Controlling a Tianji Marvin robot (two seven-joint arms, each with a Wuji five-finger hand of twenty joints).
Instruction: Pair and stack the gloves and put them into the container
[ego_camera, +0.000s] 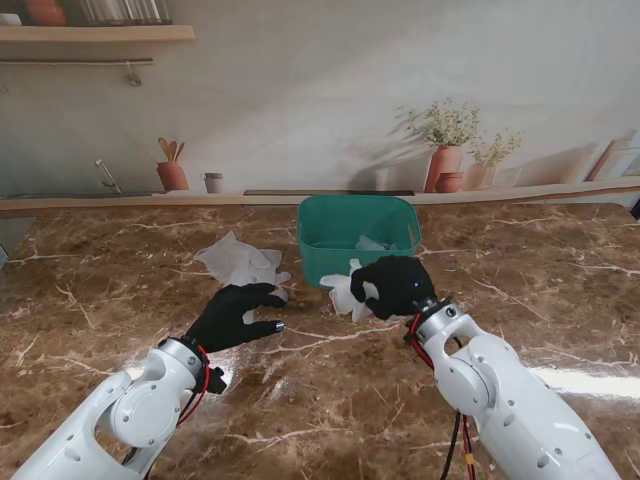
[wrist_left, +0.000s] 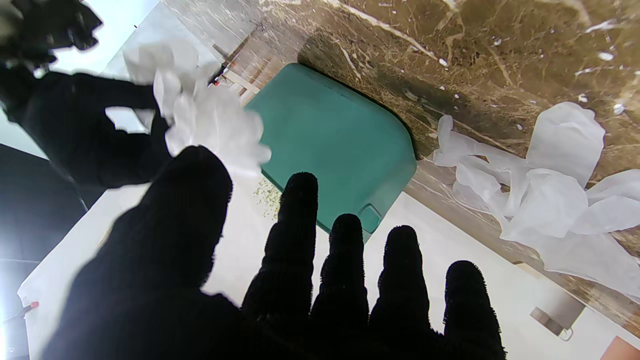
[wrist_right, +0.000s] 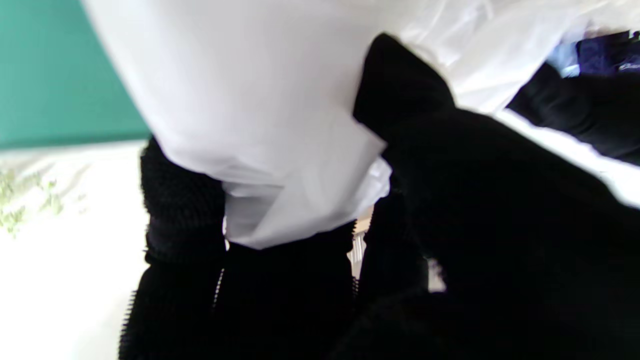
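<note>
My right hand (ego_camera: 394, 286), in a black glove, is shut on a bunch of white gloves (ego_camera: 346, 294) just in front of the green container (ego_camera: 357, 236). The right wrist view shows the white gloves (wrist_right: 260, 125) pinched between the black fingers (wrist_right: 182, 210), with the container's green wall (wrist_right: 55, 75) beside them. Another white glove (ego_camera: 366, 243) lies inside the container. My left hand (ego_camera: 237, 316) hovers open, fingers spread, nearer to me than a loose pile of white gloves (ego_camera: 240, 262) on the table. The left wrist view holds that pile (wrist_left: 545, 190), the container (wrist_left: 335, 140) and the right hand's bunch (wrist_left: 205, 115).
The brown marble table (ego_camera: 130, 290) runs back to a ledge against the wall. A printed backdrop with vases and plants stands behind it. The container sits at the middle of the table's far side.
</note>
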